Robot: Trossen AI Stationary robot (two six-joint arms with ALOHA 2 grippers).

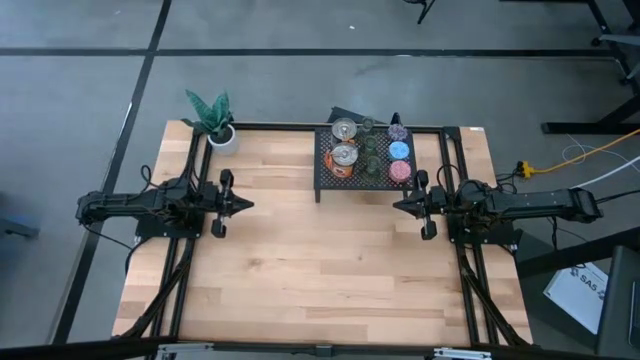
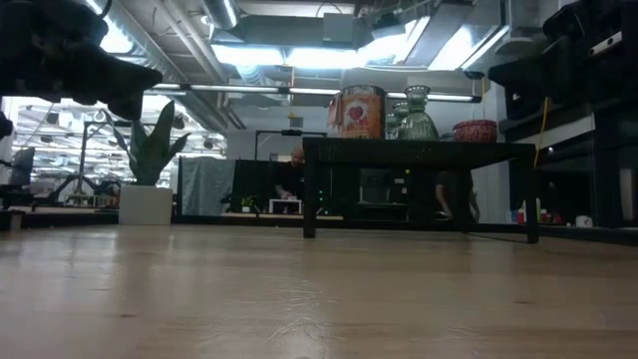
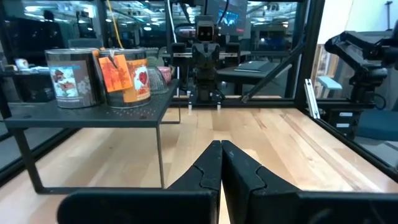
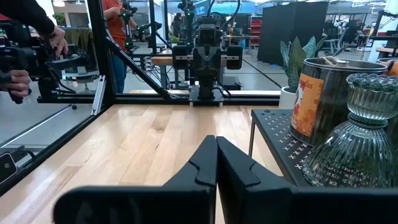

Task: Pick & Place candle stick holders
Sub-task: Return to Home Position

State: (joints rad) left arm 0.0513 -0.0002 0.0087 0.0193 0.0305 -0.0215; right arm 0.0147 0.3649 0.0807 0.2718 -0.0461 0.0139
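on the black mesh rack at the far edge of the wooden table stood the small round glass and silvery candle stick holders, grouped by kind; i judged placing done. the left gripper and right gripper faced each other mid-table, fingers together, empty.

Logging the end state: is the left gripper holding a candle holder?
No, the left gripper is shut on itself in its wrist view, with nothing in it.

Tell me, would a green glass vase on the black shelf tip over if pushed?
Probably not easily: the vase has a wide round bottom. It looks like glass, so likely breakable and heavy for its size.
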